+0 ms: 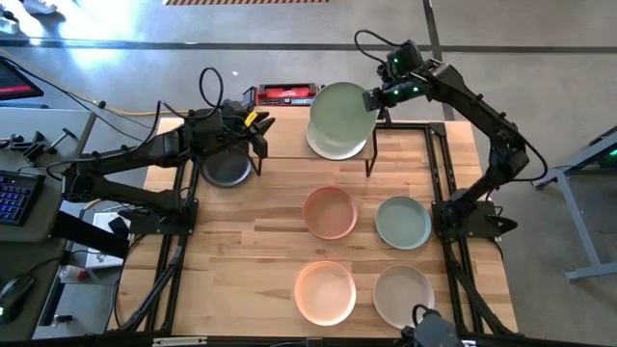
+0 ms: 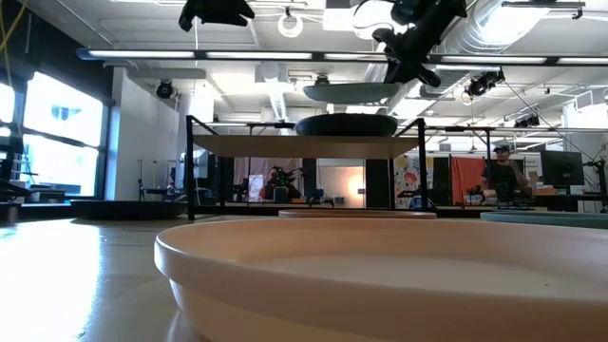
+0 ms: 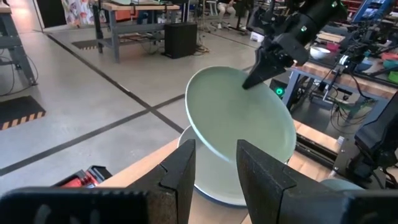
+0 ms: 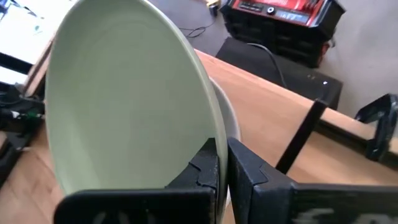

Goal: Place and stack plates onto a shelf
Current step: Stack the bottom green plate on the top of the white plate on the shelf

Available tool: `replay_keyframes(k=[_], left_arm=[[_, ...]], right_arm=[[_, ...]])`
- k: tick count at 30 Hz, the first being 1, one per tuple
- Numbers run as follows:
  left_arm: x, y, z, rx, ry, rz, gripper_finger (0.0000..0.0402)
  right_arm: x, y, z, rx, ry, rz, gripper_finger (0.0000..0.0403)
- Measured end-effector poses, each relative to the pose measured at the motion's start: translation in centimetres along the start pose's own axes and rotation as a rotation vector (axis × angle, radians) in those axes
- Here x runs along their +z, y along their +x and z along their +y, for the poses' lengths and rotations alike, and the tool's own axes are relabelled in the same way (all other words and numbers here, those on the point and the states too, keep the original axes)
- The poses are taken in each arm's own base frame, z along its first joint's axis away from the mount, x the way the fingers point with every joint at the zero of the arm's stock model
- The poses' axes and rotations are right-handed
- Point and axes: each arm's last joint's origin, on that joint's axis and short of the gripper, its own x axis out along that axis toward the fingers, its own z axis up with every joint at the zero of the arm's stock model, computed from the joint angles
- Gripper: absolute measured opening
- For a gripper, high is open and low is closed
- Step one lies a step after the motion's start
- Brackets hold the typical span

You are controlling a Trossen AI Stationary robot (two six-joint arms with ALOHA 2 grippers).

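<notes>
Risk lies in the right gripper (image 1: pixel 371 97), clenched on the pale green plate's (image 1: pixel 342 118) rim alone, letting it slip onto the white plate (image 1: pixel 333 146) below on the shelf (image 1: pixel 410 135).

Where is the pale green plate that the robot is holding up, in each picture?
High view: the pale green round plate is top centre, pinched at its rim by the right gripper.
Low view: plate is upper centre, seen edge-on above the wooden shelf.
Left wrist view: plate is centre, tilted.
Right wrist view: plate fills the left half.
Shared landmark: the cream-white plate lying right under it.
</notes>
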Motion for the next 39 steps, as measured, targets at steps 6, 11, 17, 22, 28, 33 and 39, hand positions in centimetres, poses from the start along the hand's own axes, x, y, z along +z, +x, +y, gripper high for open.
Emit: replay_keyframes(k=[6,11,17,22,28,33,39], left_arm=[[0.0,0.0,0.0,0.001,0.001,0.003,0.0104],[0.0,0.0,0.0,0.001,0.001,0.003,0.0104],[0.0,0.0,0.0,0.0,0.001,0.003,0.0104],[0.0,0.0,0.0,0.0,0.002,0.003,0.0104],[-0.4,0.0,0.1,0.007,0.018,0.036,0.0104],[-0.6,0.0,0.1,0.011,0.026,0.054,0.0103],[-0.6,0.0,0.1,0.011,0.026,0.054,0.0103]], right_arm=[[-0.3,0.2,0.6,0.032,0.012,0.024,0.0],[-0.9,0.6,1.4,0.016,0.01,0.063,0.0],[-1.1,1.5,1.9,-0.011,0.012,0.075,0.0],[-1.1,3.0,1.9,-0.038,0.024,0.104,0.0],[-1.1,3.8,1.7,-0.069,0.026,0.112,0.0],[-1.1,3.8,1.7,-0.069,0.02,0.112,0.0],[-1.1,3.8,1.8,-0.067,0.014,0.113,0.0]])
